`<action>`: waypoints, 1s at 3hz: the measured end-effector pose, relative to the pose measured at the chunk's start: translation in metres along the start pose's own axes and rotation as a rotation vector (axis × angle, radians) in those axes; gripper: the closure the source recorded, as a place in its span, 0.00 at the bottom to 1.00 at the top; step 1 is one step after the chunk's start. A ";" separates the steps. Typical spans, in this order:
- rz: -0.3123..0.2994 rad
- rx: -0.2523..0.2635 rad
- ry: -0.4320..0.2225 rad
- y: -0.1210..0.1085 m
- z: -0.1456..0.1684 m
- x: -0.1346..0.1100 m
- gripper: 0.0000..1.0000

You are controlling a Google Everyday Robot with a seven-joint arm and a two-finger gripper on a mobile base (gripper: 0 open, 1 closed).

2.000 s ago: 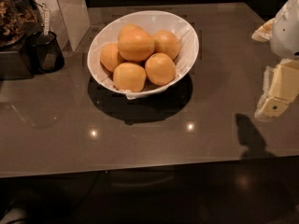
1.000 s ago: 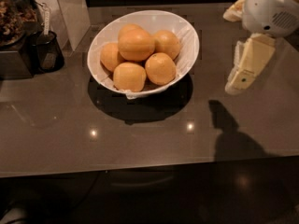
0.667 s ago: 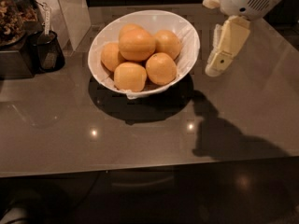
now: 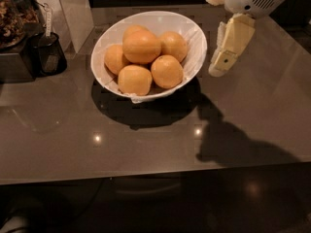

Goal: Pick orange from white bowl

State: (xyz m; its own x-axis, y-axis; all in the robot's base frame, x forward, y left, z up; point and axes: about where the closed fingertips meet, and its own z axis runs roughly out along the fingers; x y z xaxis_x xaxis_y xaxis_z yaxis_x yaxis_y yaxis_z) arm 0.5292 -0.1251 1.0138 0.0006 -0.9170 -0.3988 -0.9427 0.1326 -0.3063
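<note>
Beside the white bowl (image 4: 195, 50), end effector (image 4: 222, 62) hangs apart from the orange (image 4: 141, 46).

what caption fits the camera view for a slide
Cream robot gripper beside deep white bowl, large round orange topping its pile

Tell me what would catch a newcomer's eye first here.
A white bowl piled with oranges sits left of centre on the dark counter, with the biggest orange on top. The cream gripper hangs at the upper right, just outside the bowl's right rim, and throws a big shadow on the counter below.
</note>
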 end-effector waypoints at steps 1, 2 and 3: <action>-0.073 -0.032 -0.048 -0.011 0.020 -0.030 0.00; -0.161 -0.078 -0.092 -0.020 0.046 -0.070 0.00; -0.156 -0.070 -0.103 -0.021 0.047 -0.070 0.00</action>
State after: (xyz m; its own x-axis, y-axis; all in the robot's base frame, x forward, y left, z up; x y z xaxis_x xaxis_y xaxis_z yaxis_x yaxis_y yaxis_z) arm 0.5647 -0.0464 1.0079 0.1793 -0.8807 -0.4385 -0.9494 -0.0380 -0.3118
